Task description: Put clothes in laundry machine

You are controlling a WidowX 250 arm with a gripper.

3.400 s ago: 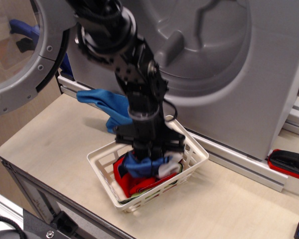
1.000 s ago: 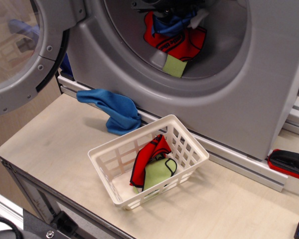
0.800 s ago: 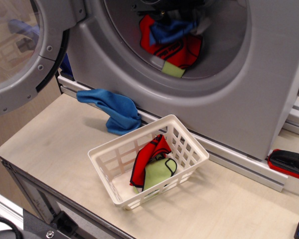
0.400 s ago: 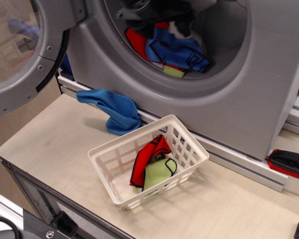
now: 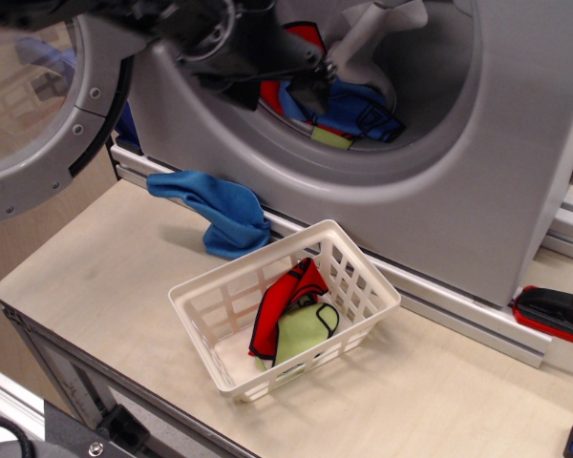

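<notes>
The laundry machine (image 5: 458,191) fills the back, its round door (image 5: 48,105) swung open at the left. In its drum lie a blue garment with a black-outlined pocket (image 5: 363,105), a red one (image 5: 306,38) and a lime green piece (image 5: 330,137). My arm comes in blurred from the upper left, and my gripper (image 5: 272,91) is at the drum's mouth in front of the left part of that pile, open and holding nothing. The white lattice basket (image 5: 368,315) on the table holds a red garment (image 5: 282,305) and a lime green one (image 5: 301,334). A blue cloth (image 5: 220,205) lies on the table by the machine's base.
A metal rail (image 5: 458,320) runs along the machine's foot behind the basket. A red and black object (image 5: 554,313) lies at the right edge. The table's front edge (image 5: 124,382) is close below the basket.
The bundle of clothes was carried from the basket into the drum and let go. The arm has since pulled back to the left, out of the drum.
</notes>
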